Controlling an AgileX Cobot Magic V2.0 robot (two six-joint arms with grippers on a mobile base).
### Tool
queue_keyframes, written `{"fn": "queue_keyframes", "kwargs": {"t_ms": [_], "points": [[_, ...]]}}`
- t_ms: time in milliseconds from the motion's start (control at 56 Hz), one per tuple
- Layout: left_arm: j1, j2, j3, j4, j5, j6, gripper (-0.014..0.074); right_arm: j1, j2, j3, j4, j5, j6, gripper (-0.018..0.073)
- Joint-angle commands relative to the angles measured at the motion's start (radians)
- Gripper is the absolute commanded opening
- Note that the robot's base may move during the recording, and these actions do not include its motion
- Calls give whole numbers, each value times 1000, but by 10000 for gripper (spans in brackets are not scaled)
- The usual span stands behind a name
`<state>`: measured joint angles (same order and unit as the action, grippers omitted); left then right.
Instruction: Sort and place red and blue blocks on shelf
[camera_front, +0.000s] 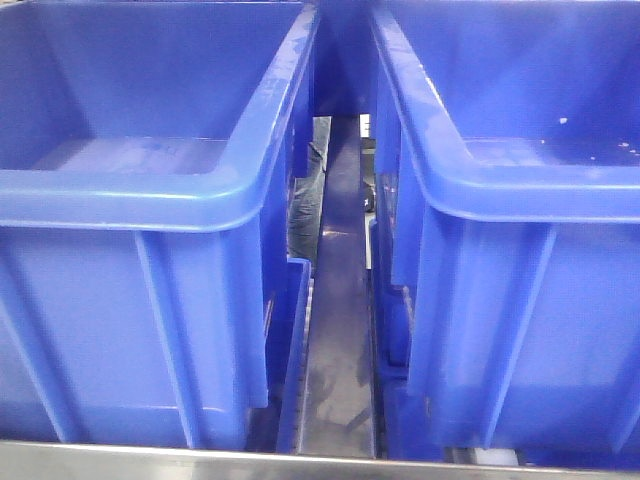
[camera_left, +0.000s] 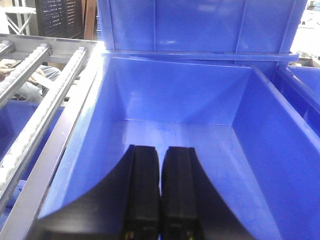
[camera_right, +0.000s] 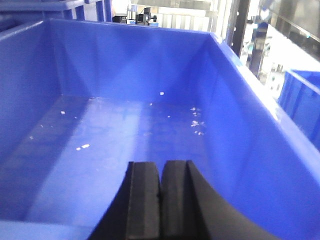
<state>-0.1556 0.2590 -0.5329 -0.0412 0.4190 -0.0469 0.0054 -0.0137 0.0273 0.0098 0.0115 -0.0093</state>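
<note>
No red or blue block shows in any view. Two large blue plastic crates stand side by side on the steel shelf ledge. My left gripper is shut and empty, hanging over the open left crate. My right gripper is shut and empty over the open right crate, whose floor carries small white specks. In the front view the left crate and the right crate fill the frame and neither gripper shows.
A narrow gap with a dark rail runs between the crates. Another blue crate is stacked behind the left one. Roller conveyor rails lie to its left. A further blue crate stands to the right.
</note>
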Motion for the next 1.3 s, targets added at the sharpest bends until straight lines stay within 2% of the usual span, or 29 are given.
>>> {"fn": "queue_keyframes", "kwargs": {"t_ms": [0,821,911,964,1054,1179,1286], "points": [[0,8,-30,-10,-83,-8,80,-5,-9,3,15,-4,-5,57],[0,8,-27,-10,-85,-8,80,-5,-9,3,15,-3,-5,57],[0,6,-3,69,-111,-5,80,-5,-9,3,15,-3,-5,57],[7,-4,25,86,-155,-3,80,-5,-9,3,15,-3,-5,57],[40,-45,112,74,-238,7,80,-5,-9,3,15,-3,-5,57],[86,-113,262,-66,-326,142,80,-5,-9,3,15,-3,-5,57],[98,-161,350,-72,-365,143,80,-5,-9,3,15,-3,-5,57]]}}
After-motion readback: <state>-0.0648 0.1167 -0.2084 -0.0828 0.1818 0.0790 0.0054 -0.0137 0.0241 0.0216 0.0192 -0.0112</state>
